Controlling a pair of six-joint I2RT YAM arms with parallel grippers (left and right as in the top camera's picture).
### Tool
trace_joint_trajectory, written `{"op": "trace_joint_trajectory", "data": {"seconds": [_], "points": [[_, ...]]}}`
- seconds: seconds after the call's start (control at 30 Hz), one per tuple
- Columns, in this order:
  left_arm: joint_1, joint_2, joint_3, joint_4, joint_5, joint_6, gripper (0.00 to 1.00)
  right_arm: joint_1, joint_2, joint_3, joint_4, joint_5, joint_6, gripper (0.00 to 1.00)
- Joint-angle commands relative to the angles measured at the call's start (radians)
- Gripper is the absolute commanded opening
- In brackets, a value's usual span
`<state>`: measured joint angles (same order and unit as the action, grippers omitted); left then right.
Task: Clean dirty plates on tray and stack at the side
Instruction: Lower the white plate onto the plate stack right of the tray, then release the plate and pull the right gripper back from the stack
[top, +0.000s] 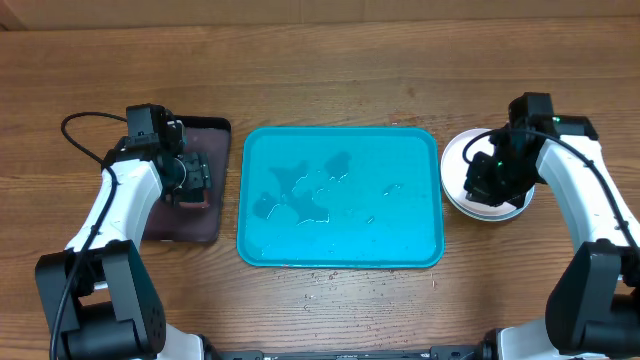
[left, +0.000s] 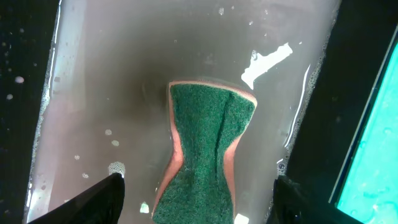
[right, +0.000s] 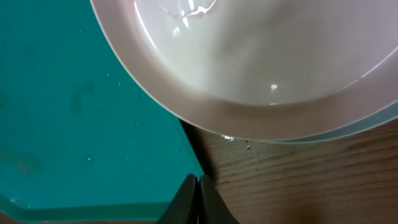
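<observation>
Right gripper (right: 198, 198) pinched shut on nothing over the plates (right: 261, 62), left gripper (left: 196, 200) gaping over the sponge (left: 208, 137): a careless swing could topple them.

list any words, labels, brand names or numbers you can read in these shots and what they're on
None: no words, labels, brands or numbers can be read in any view.
The tray, white plate, sponge and dark tray are all plain.
The left arm and right arm show no marking clear enough to read.
</observation>
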<state>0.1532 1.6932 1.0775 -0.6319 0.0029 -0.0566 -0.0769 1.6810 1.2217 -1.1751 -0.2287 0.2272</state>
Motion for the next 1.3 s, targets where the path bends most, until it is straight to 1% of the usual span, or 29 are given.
{"op": "trace_joint_trajectory", "data": {"seconds": [0.0, 0.2, 0.33, 0.47, 0.77, 1.13, 1.27], "points": [[0.003, -0.024, -0.009, 0.000, -0.002, -0.019, 0.77, 0.025, -0.019, -0.050, 0.057, -0.003, -0.017, 0.04], [0.003, -0.024, -0.009, -0.002, -0.002, -0.019, 0.77, 0.064, -0.019, -0.092, 0.314, 0.000, -0.014, 0.04], [0.003, -0.024, -0.009, -0.011, -0.002, -0.019, 0.77, 0.078, -0.018, -0.103, 0.385, 0.017, -0.013, 0.04], [0.003, -0.024, -0.009, -0.011, -0.002, -0.019, 0.77, 0.077, -0.018, -0.103, 0.373, 0.063, 0.016, 0.04], [0.003, -0.024, -0.009, -0.011, -0.002, -0.018, 0.77, 0.078, -0.018, -0.104, 0.272, 0.063, 0.015, 0.04], [0.003, -0.024, -0.009, -0.011, -0.002, -0.019, 0.77, 0.078, -0.018, -0.105, 0.254, 0.063, 0.016, 0.04], [0.003, -0.024, -0.009, -0.011, -0.002, -0.019, 0.77, 0.078, -0.018, -0.105, 0.216, 0.063, 0.015, 0.04]]}}
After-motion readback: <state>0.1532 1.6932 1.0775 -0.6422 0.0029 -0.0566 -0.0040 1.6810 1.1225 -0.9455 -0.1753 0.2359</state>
